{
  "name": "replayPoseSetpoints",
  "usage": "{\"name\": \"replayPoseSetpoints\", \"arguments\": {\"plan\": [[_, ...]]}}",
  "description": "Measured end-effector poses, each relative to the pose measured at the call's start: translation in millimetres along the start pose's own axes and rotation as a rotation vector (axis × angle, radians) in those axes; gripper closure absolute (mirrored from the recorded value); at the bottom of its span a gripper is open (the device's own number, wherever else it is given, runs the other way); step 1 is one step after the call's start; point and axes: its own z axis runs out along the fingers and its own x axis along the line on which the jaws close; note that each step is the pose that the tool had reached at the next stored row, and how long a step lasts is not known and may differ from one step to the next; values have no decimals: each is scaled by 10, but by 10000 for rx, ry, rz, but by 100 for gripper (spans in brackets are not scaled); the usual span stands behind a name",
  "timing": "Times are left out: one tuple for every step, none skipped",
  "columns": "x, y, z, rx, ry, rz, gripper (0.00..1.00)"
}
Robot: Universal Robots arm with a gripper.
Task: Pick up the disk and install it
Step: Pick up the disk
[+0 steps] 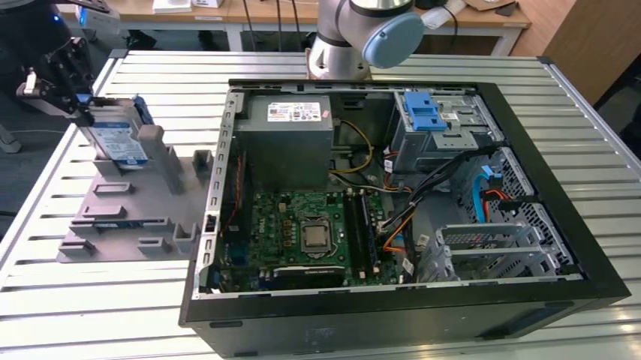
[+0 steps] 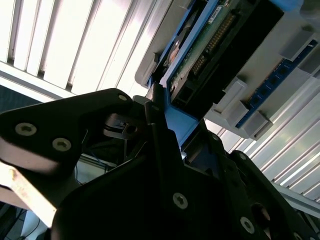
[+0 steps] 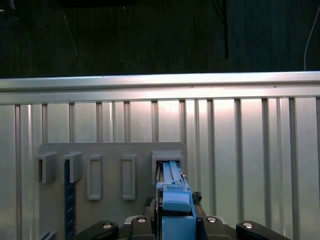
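Note:
The disk, silver with a blue-and-white label and a blue carrier frame, stands on edge in a slot of the grey fixture plate at the exterior view's left. My gripper is at its upper end, shut on the blue frame. In the first wrist view the blue edge of the disk runs between my black fingers down into a grey slot. The second wrist view has the disk's green underside right beyond a black finger pressed to the blue frame.
An open computer case lies at the middle and right of the slatted metal table. Inside are a grey power-supply box, a motherboard and a silver drive cage with a blue latch. The table edge lies beyond the fixture.

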Motion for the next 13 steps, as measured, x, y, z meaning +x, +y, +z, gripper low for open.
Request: {"name": "replayPoseSetpoints", "arguments": {"plan": [[0,0,-11,0,0,0,64],[0,0,-22,0,0,0,64],[0,0,-34,0,1,1,64],[0,0,-46,0,0,0,64],[0,0,-57,0,0,1,64],[0,1,-69,-1,0,1,64],[-1,0,-80,1,0,1,64],[-1,0,-90,1,0,1,64],[-1,0,-101,0,0,1,64],[-1,1,-112,0,0,1,64],[-1,0,-123,0,0,2,64],[-1,1,-131,1,0,1,64],[-1,1,-141,0,0,2,64]]}}
